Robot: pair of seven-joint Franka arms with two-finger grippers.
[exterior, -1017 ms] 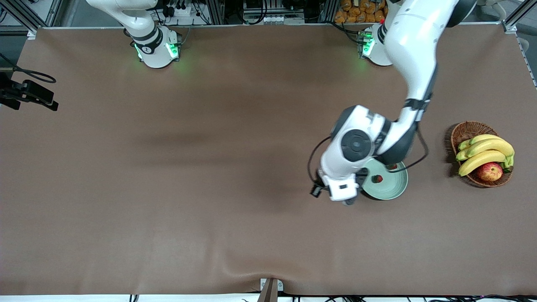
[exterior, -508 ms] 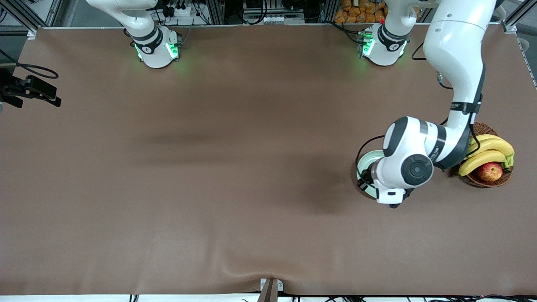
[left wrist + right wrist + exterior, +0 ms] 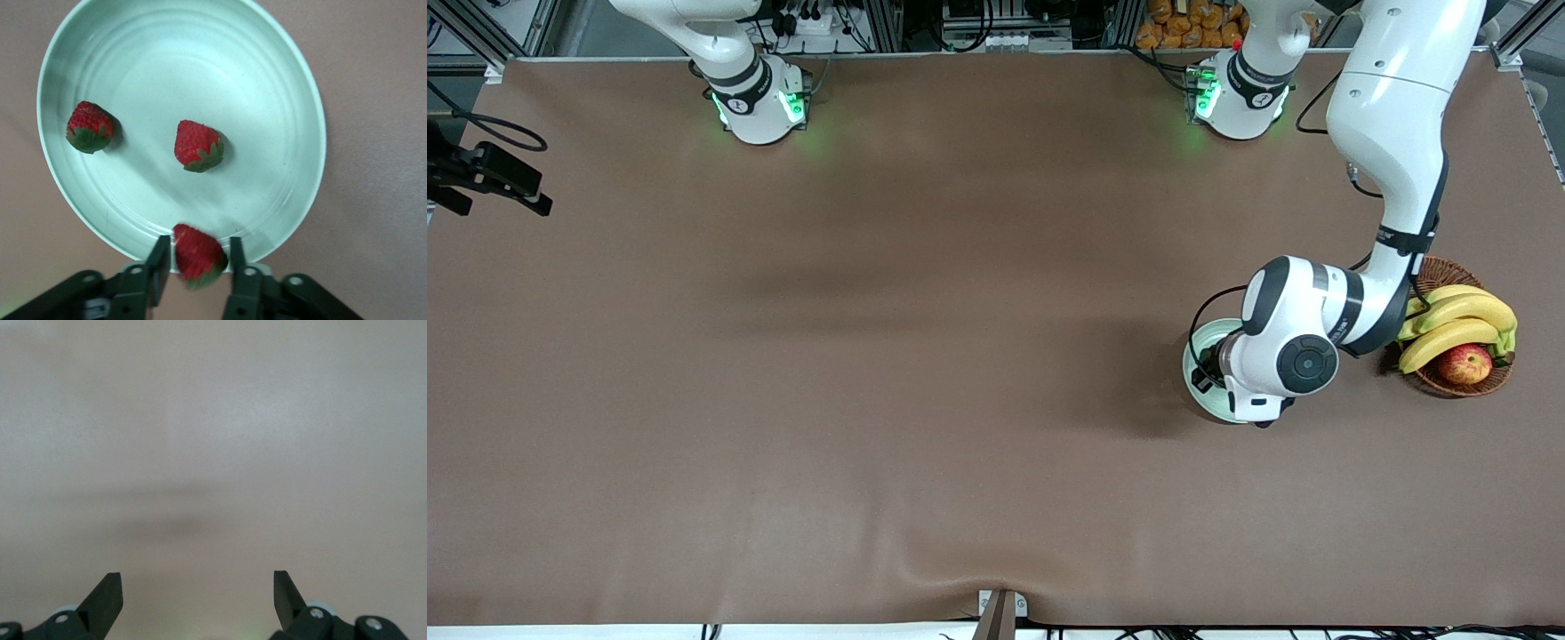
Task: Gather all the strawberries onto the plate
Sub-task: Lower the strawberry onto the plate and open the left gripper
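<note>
The pale mint-green plate (image 3: 280,80) lies under my left wrist; only a part of its rim (image 3: 1192,369) shows in the front view. Two strawberries (image 3: 89,127) (image 3: 198,145) lie in it, apart from each other. A third strawberry (image 3: 198,257), blurred, sits between the fingers of my left gripper (image 3: 197,243) over the plate's rim, with a thin gap on each side. The jaws stand open around it. My right gripper (image 3: 197,577) is open and empty over bare table at the right arm's end.
A brown wicker basket (image 3: 1421,276) with bananas (image 3: 1458,320) and a red-yellow apple (image 3: 1464,364) stands beside the plate, toward the left arm's end. The left arm's elbow hangs over the basket's edge. The brown mat has a ripple at its front edge (image 3: 960,573).
The left arm swung from beside the plate to over it, carrying the third strawberry, then drew slightly toward its base. The plate's contents are now hidden in the front view. The right arm barely moved.
</note>
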